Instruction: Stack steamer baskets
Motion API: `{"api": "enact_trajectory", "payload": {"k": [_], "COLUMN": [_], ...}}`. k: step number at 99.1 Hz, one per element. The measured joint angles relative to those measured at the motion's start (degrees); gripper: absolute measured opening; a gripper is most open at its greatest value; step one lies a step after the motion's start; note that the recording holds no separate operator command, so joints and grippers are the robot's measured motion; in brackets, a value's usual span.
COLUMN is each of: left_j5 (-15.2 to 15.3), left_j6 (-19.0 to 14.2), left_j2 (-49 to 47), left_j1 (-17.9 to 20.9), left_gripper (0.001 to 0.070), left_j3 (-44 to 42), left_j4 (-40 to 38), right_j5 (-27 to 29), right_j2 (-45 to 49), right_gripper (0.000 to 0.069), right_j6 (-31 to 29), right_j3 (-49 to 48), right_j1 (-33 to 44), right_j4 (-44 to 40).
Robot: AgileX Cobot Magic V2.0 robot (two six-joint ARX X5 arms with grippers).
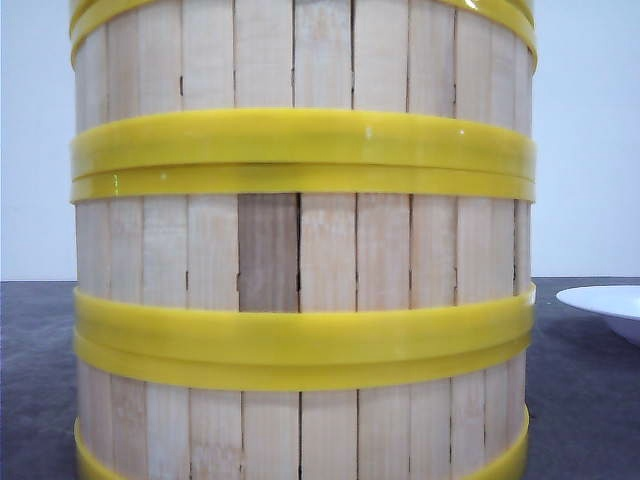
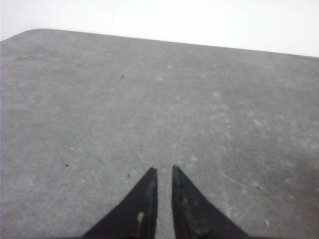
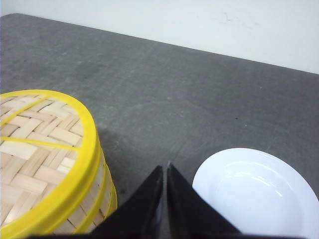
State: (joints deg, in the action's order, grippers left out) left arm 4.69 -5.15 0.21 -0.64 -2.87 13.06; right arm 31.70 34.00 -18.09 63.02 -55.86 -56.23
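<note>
**Operator:** What do you see of the table and the room?

**Observer:** You have a dark grey table [image 2: 149, 99], matte and mottled with pale scuffs and a few specks. Behind it stands a plain white wall [image 1: 590, 140]. One rounded table corner shows in the left wrist view.

**Operator:** Where are the steamer baskets?

**Observer:** Your steamer baskets [image 1: 300, 250] stand stacked on the table, filling the front view, yellow rims meeting between the slatted walls. A woven lid [image 3: 35, 144] with a yellow rim sits on top. A white plate [image 3: 254, 191] lies on the table near the stack, to its right, not touching it.

**Operator:** And the grippers?

**Observer:** Your left gripper [image 2: 164, 172] hangs over bare table, fingers nearly together, holding nothing. Your right gripper [image 3: 165, 168] is pressed closed, empty, between stack and plate.
</note>
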Motion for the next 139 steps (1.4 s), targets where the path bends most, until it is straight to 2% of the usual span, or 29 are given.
{"api": "enact_trajectory", "payload": {"k": [64, 77, 86, 99, 108, 122, 139], "left_j5": [0.00, 0.00, 0.00, 0.00, 0.00, 0.00, 0.00], "left_j6": [0.02, 0.00, 0.00, 0.02, 0.00, 0.00, 0.00], "left_j2": [0.00, 0.00, 0.00, 0.00, 0.00, 0.00, 0.00], "left_j1": [0.00, 0.00, 0.00, 0.00, 0.00, 0.00, 0.00], "left_gripper": [0.0025, 0.0025, 0.0025, 0.0025, 0.0025, 0.0025, 0.0025], "left_j3": [0.00, 0.00, 0.00, 0.00, 0.00, 0.00, 0.00], "left_j4": [0.00, 0.00, 0.00, 0.00, 0.00, 0.00, 0.00], "right_j5": [0.09, 3.56, 5.62, 5.03, 1.77, -8.68, -19.78], "right_j2": [0.00, 0.00, 0.00, 0.00, -0.79, -3.41, -7.54], "right_gripper": [0.0009, 0.0009, 0.0009, 0.0009, 0.0009, 0.0009, 0.0009], "right_j6": [0.07, 0.72, 1.81, 5.88, 10.60, 17.42, 20.76], "right_j3": [0.00, 0.00, 0.00, -0.11, -1.77, -8.13, -18.78], "right_j1": [0.00, 0.22, 2.69, 10.16, 17.73, 29.83, 43.98], "right_j4": [0.00, 0.04, 1.77, 7.52, 14.12, 22.91, 32.35]}}
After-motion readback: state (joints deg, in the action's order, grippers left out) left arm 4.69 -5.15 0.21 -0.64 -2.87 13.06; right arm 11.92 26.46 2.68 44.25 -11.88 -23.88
